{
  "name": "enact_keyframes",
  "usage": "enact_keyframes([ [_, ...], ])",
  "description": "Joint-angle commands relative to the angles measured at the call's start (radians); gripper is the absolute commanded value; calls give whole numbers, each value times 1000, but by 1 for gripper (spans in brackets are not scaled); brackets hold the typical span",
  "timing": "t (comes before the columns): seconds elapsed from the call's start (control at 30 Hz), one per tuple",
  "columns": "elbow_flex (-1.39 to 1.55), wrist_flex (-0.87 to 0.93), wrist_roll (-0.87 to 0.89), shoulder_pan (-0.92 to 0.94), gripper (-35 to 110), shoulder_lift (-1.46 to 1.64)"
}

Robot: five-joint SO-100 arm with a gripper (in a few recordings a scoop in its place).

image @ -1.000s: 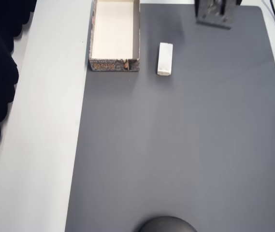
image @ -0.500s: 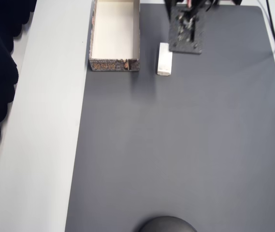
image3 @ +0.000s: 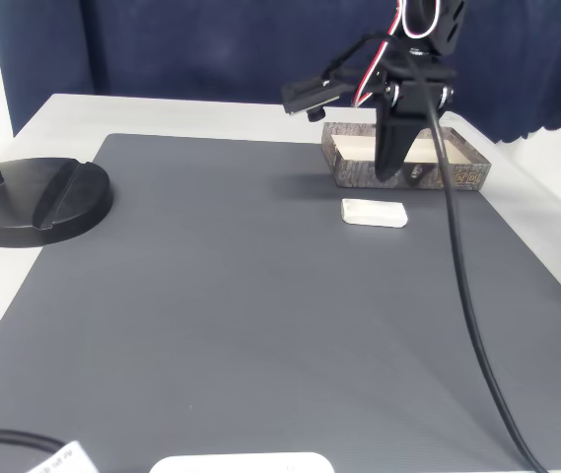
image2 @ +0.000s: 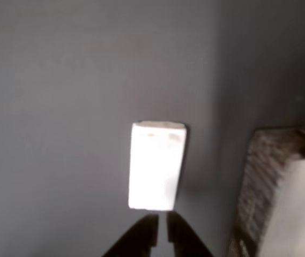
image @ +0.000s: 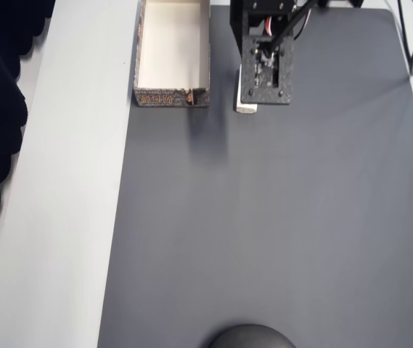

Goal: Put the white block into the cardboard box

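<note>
The white block (image3: 374, 212) lies flat on the grey mat, a short way from the cardboard box (image3: 457, 169). In the overhead view my black gripper (image: 264, 98) hangs over the block (image: 244, 109) and hides most of it; the box (image: 172, 97) stands open-topped just to the left. The wrist view looks down on the block (image2: 156, 166), with my gripper (image2: 161, 233) shut just below it in the picture and holding nothing. A corner of the box (image2: 265, 187) shows at the right. In the fixed view the gripper (image3: 386, 173) hovers above the mat, just behind the block.
The grey mat (image: 264, 232) covers most of the white table (image: 68, 217). A black round stand base (image3: 38, 197) sits at the mat's left edge in the fixed view. A black cable (image3: 462, 296) trails from the arm. Dark blue curtain hangs behind.
The arm has swung from the top right edge of the overhead view down and left, and the gripper now hangs over the white block. Block and box have not moved.
</note>
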Motion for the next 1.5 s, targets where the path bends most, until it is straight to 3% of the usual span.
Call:
enact_keyframes([
  [0.0,-32,-18,5,21,-2,26],
  [0.57,244,-198,-26,31,-2,229],
  [0.93,218,-229,-2,28,-1,209],
  [1.47,196,-262,-2,28,20,186],
])
